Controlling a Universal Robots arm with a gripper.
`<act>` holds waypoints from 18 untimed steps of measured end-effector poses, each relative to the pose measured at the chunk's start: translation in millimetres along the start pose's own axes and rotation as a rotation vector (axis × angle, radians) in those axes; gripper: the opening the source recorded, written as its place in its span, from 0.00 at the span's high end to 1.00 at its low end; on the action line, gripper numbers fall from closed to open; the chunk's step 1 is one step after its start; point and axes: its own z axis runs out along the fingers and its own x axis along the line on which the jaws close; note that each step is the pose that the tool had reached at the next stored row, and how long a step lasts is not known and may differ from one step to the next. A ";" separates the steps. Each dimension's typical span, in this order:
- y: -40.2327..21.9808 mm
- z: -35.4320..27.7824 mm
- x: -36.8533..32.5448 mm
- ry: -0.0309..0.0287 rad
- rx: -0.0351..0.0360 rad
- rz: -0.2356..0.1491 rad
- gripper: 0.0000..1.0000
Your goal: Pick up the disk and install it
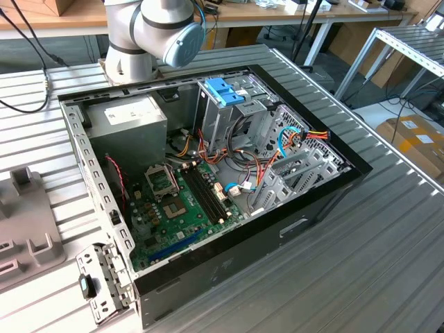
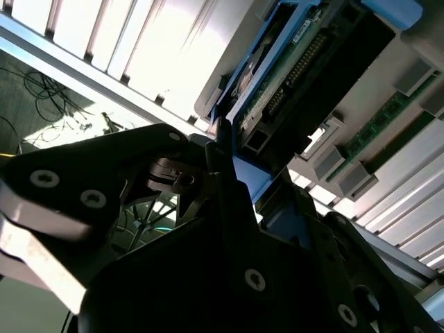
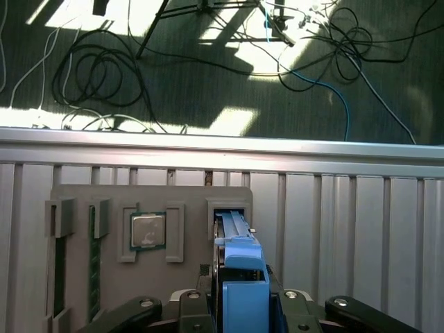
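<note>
The disk (image 3: pixel 232 232) stands on edge in a slot of the grey holder tray (image 3: pixel 187 201). Its blue end tab sits between the jaws of the gripper (image 3: pixel 243 305), which look clenched on the tab's two sides. In the second wrist view one of the black fingers (image 2: pixel 216 149) lies against the blue frame. I judge the drive stiff, dense and heavy for its size. It is also sensitive to knocks, with a bare green circuit board on one face. The smooth plastic carrier may flex or slip a little, so the tab and frame edges are the places to grip, never the board. Counting across the tray: off to one side of the jaws are what look like two memory sticks (image 3: pixel 91 263). Nearer them is one processor chip (image 3: pixel 148 230), and between the jaws is the one disk.
</note>
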 end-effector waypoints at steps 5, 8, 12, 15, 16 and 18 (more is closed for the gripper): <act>-0.1 -2.5 -0.1 -0.0006 0.0000 0.000 0.63; -0.2 -3.6 -0.2 -0.0008 0.0000 0.000 0.63; -0.4 -5.2 -0.2 -0.0011 0.0000 0.000 0.63; -0.5 -6.8 -0.3 -0.0015 -0.0001 0.000 0.63; -0.6 -7.2 -0.3 -0.0017 0.0000 0.000 0.63; -0.6 -8.0 -0.4 -0.0018 0.0000 0.000 0.63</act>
